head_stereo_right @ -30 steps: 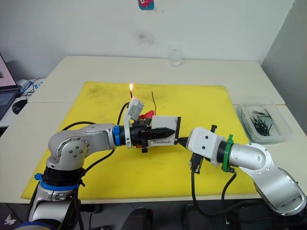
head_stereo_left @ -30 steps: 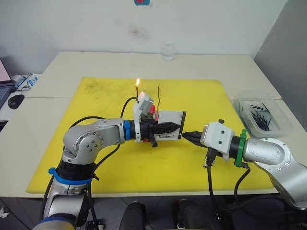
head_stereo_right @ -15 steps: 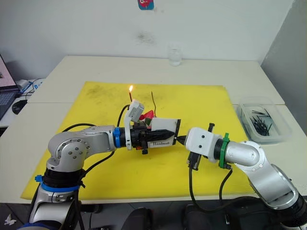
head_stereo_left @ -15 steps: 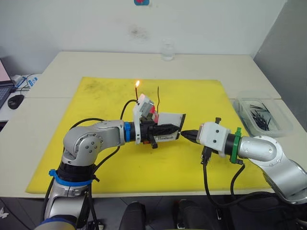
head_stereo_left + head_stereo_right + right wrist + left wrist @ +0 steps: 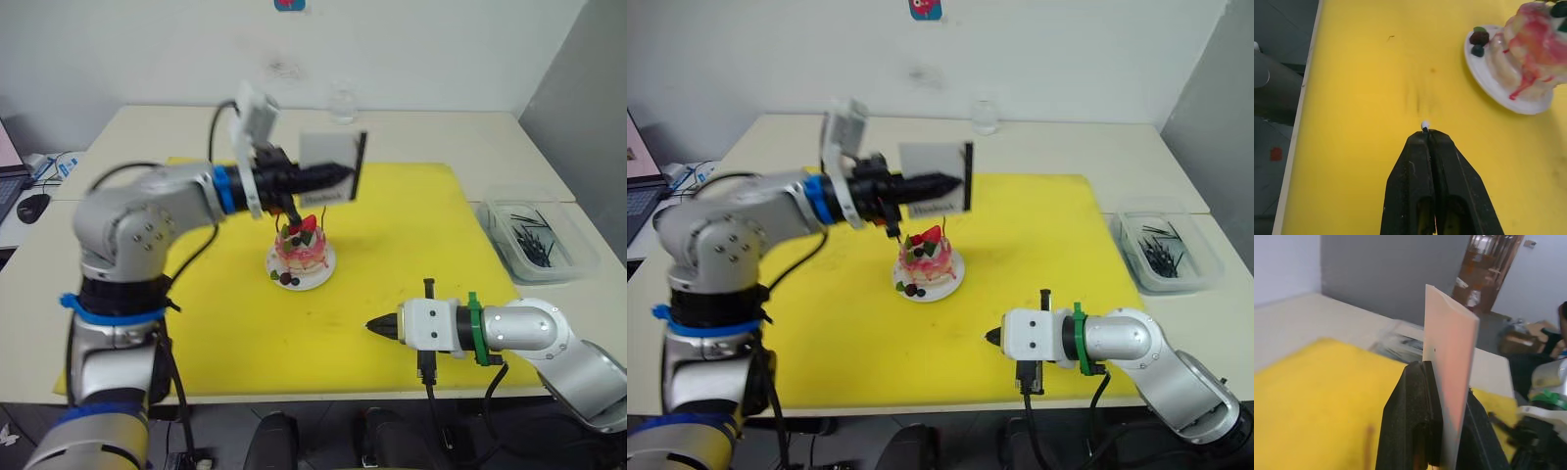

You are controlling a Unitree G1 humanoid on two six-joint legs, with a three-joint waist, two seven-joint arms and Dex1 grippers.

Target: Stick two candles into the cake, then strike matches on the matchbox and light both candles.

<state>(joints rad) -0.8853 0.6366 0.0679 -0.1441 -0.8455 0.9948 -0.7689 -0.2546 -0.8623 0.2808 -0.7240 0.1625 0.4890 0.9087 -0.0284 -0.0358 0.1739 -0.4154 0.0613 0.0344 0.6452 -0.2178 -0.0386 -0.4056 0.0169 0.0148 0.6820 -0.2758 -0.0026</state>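
Observation:
The pink cake (image 5: 300, 249) with a strawberry sits on its white plate (image 5: 324, 270) in the middle of the yellow mat. My left gripper (image 5: 343, 174) is raised above and behind the cake, shut on the white matchbox (image 5: 331, 159), which it holds upright with the black strip on the right edge. The tops of the candles are hidden behind my left arm and the matchbox. My right gripper (image 5: 375, 324) is low over the mat in front and to the right of the cake. It is shut on a match (image 5: 1424, 125), of which just a pale tip pokes out.
A clear plastic tub (image 5: 534, 240) holding several dark matches stands off the mat at the right. A glass (image 5: 342, 103) stands at the table's far edge. A mouse (image 5: 32, 206) and cables lie at the far left. The yellow mat (image 5: 196, 313) has open room around the cake.
My left arm has lifted the matchbox up and back, uncovering the cake. My right gripper has pulled away from the box toward the mat's front edge. The candle flame seen earlier is now hidden.

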